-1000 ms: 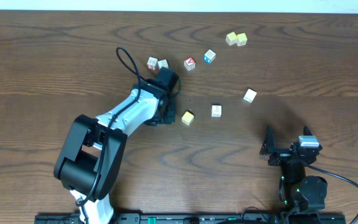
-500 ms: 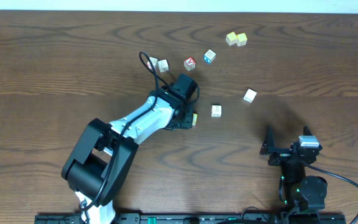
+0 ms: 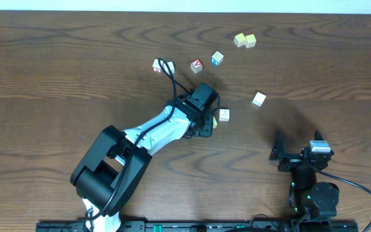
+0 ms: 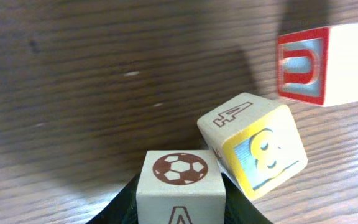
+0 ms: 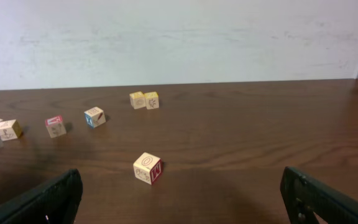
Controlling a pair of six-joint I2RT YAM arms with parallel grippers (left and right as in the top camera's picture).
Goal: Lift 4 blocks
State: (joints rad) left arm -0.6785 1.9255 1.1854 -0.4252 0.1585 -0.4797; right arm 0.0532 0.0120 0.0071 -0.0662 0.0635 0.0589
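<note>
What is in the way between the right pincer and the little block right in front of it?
Nothing that can be seen. In the right wrist view, only bare table lies between the open right pincer and that block. The block sits by itself, with nothing beside it or in front of it.

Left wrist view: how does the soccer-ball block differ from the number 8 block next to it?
The soccer-ball block sits square in the left gripper; the 8 block lies free and skewed. The soccer-ball block shows brown prints on plain wood; the 8 block has a yellow-framed blue face. Both are same-size wooden cubes.
</note>
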